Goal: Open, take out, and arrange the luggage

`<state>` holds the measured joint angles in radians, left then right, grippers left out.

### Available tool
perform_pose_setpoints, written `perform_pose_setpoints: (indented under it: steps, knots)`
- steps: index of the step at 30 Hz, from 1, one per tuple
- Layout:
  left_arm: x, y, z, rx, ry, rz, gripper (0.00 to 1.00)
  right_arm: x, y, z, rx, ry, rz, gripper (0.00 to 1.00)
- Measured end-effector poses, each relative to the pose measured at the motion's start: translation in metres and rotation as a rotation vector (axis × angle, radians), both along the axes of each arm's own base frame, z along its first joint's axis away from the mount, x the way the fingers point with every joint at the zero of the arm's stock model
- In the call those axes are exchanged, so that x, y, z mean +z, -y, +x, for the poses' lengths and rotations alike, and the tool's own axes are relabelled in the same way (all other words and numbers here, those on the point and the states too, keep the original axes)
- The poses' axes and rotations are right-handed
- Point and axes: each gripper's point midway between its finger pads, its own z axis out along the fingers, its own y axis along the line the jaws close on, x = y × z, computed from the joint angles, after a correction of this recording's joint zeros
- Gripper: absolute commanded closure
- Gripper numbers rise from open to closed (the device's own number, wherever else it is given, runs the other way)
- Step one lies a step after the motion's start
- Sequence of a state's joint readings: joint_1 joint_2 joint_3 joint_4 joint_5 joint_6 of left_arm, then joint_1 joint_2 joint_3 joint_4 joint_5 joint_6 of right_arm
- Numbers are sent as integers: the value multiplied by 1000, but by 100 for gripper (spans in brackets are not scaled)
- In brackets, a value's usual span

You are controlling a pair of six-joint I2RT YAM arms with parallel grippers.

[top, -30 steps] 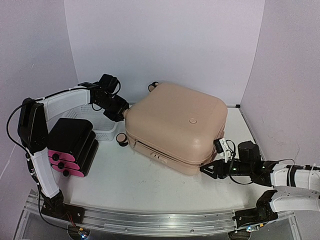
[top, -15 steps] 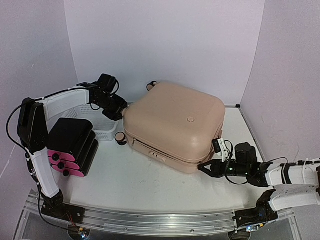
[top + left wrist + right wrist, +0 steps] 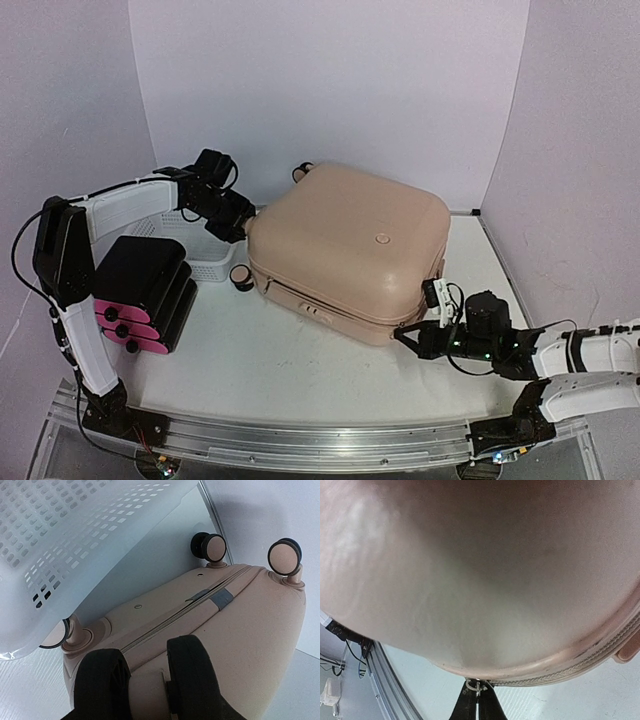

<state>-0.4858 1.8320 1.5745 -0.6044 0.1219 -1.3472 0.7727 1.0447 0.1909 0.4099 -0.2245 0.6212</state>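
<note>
The right gripper [image 3: 477,697] is pinched fully closed. Its black tips meet on the small metal zipper pull [image 3: 475,684] that hangs from the zip track at the rounded near-right corner of the luggage [image 3: 350,240]. The right arm [image 3: 575,355] lies low and nearly level by the table's [image 3: 270,365] right edge, forearm pointing left. The left gripper [image 3: 146,655] stands about half open, with a finger to either side of one of the luggage's wheels; whether they press on it I cannot tell. The left arm [image 3: 120,205] arches high from the near-left corner, over the black box with pink drawer fronts [image 3: 145,290] and the white mesh basket [image 3: 75,540].

The luggage lies flat and closed across the middle of the table toward the far-right corner, its wheels [image 3: 210,547] facing the left edge. It is probably a stiff, smooth, fairly light shell that would slide or roll rather than resist. The pull therefore looks like the sensible hold for unzipping, with the wheeled end braced against the tug. The pull is tiny and could slip from the tips
</note>
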Motion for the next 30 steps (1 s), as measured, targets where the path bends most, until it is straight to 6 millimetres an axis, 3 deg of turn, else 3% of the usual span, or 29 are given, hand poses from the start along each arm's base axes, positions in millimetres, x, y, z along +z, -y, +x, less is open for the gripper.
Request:
perform_pose_setpoints:
  steps: [9, 15, 21, 26, 30]
  knots:
    - [-1, 9, -11, -18, -13, -13, 85, 2, 21, 1, -78, -25, -138, 100]
    - [-2, 22, -25, -37, -30, -27, 86, 5, 61, 6, -157, -39, -452, 100]
    - [-2, 26, -28, -41, -28, -33, 86, 8, 85, 10, -132, 33, -684, 100]
    - [-2, 26, -29, -43, -20, -38, 87, 10, 97, 16, -111, 94, -777, 100]
    - [-2, 29, -31, -50, -21, -43, 88, 12, 119, 36, -160, 80, -774, 100]
